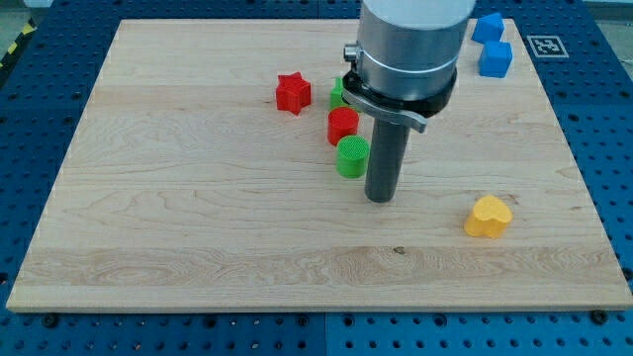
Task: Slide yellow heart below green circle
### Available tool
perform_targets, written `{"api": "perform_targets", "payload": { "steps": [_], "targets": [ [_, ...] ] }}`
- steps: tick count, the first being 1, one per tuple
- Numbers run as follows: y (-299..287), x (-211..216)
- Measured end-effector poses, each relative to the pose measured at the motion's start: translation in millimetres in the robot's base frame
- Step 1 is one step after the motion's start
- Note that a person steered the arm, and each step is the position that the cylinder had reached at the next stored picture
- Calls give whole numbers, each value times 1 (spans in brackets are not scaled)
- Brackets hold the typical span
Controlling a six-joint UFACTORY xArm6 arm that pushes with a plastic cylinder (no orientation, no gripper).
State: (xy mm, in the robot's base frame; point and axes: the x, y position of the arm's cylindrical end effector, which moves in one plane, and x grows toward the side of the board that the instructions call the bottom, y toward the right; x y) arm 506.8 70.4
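The yellow heart lies on the wooden board toward the view's lower right. The green circle stands near the middle of the board, just below a red circular block. My tip is at the end of the dark rod, just right of and slightly below the green circle, close to it. The yellow heart is well to the right of my tip and a little lower. The arm's grey body hides part of the board above the rod.
A red star lies left of the red block. A second green block is partly hidden by the arm. Two blue blocks sit at the board's upper right corner, beside a marker tag.
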Motion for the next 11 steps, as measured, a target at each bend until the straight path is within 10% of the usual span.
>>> {"api": "perform_targets", "payload": {
  "steps": [4,11],
  "targets": [
    [160,13],
    [27,36]
  ]
}}
